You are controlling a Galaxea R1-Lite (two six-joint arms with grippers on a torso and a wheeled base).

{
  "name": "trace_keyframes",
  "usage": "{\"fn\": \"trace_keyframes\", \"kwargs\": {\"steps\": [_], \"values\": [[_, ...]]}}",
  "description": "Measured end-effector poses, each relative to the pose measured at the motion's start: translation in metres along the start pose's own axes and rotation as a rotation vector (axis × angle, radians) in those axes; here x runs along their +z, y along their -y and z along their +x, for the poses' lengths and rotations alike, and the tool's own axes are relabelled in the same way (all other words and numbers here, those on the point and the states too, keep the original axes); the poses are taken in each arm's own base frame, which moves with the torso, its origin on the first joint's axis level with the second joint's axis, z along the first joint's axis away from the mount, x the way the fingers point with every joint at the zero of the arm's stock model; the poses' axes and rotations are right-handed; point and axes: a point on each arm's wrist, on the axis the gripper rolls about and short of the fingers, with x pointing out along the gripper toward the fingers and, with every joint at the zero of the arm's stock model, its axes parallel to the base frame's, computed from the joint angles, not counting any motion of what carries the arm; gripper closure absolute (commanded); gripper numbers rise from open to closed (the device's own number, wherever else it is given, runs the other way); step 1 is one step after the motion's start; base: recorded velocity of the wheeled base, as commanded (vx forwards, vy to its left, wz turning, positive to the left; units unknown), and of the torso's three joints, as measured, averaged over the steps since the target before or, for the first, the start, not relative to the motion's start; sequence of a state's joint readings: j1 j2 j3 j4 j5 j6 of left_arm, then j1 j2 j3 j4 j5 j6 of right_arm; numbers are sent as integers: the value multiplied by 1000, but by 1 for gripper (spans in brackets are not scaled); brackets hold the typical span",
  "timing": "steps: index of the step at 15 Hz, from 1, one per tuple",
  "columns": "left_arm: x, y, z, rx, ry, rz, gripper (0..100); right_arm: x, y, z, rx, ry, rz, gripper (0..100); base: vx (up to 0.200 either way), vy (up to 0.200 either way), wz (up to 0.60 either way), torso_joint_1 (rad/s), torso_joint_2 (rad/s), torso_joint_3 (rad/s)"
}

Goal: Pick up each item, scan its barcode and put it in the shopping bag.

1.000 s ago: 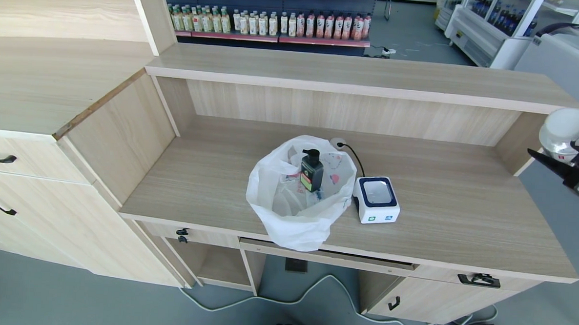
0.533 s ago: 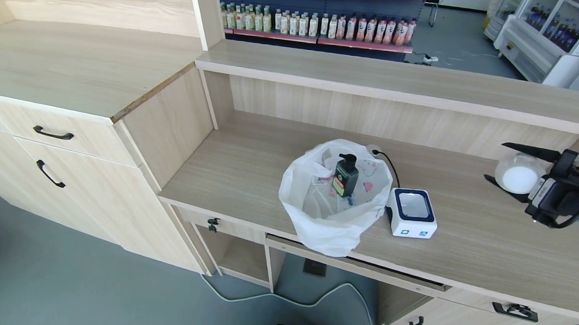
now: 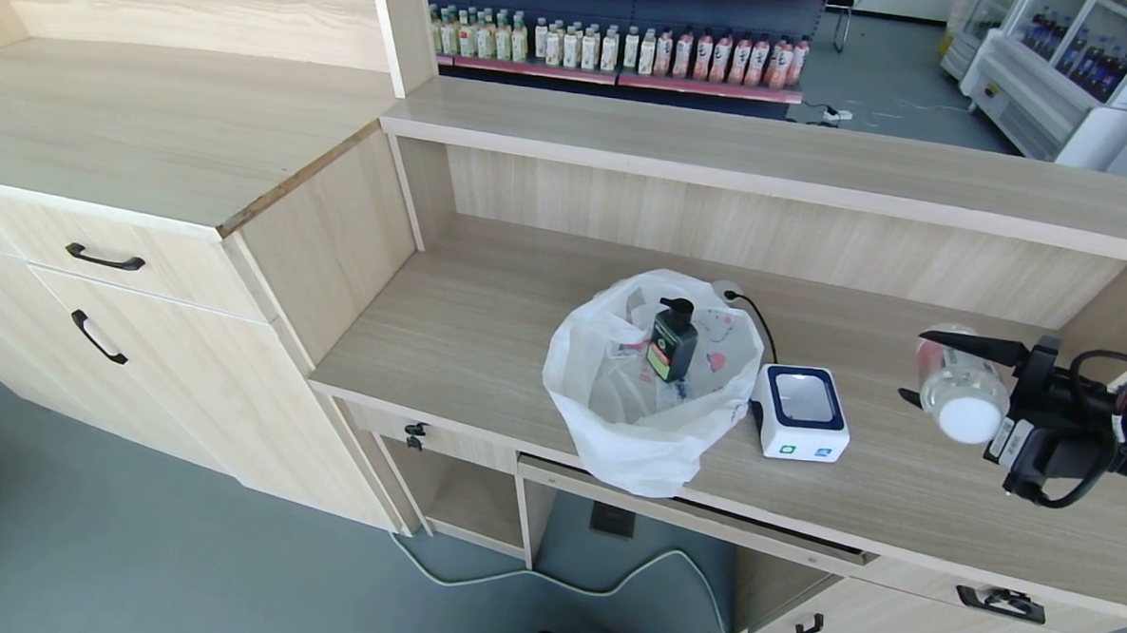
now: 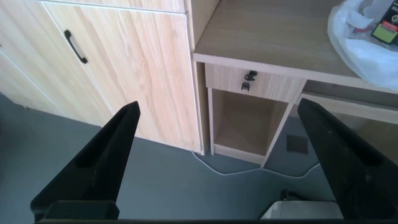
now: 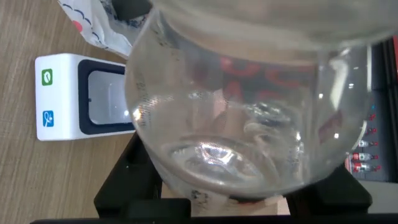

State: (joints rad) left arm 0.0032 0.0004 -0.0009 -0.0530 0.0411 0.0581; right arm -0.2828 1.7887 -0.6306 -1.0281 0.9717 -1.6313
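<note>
at the right of the head view, the right gripper (image 3: 913,365) holds a clear plastic bottle with a white cap and red print (image 3: 955,386) between its 2 black fingers, tipped on its side over the light wooden counter (image 3: 487,332). the lower finger is mostly hidden behind the bottle, and the arm is cut off by the frame's right edge. in the right wrist view the bottle (image 5: 236,124) blocks most of the scene; its print is warped through the plastic and no barcode can be made out.

the white box scanner with a dark blue window frame (image 3: 800,412) stands right of centre, touching the white plastic shopping bag (image 3: 643,463) at its left. a strip of counter wood shows between scanner and bottle. the bag's mouth gapes open and its lower fold hangs over the counter's front edge. a black pump bottle (image 3: 674,343) stands upright inside; the other contents are too crumpled to tell. a black cable (image 3: 754,315) runs behind the scanner.

the left gripper (image 4: 217,104) hangs over the grey floor (image 4: 155,180) before the cabinet, fingers spread wide and holding nothing.
</note>
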Motion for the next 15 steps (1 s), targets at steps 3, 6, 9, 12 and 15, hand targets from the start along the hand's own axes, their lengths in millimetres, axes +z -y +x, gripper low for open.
{"fn": "trace_keyframes", "kwargs": {"steps": [3,6,9,12,15], "values": [[0,0,0,-1,0,0,0,-1,-8,2,16,16,-22,100,0,0,0,0,0,0],[0,0,0,0,1,0,0,2,-21,0,41,48,-29,100,0,0,0,0,0,0],[0,0,0,0,1,0,0,2,-27,1,52,65,-20,100,0,0,0,0,0,0],[0,0,0,0,0,0,0,1,-32,2,56,86,-10,100,0,0,0,0,0,0],[0,0,0,-1,0,0,0,-1,-36,3,64,87,0,100,0,0,0,0,0,0]]}}
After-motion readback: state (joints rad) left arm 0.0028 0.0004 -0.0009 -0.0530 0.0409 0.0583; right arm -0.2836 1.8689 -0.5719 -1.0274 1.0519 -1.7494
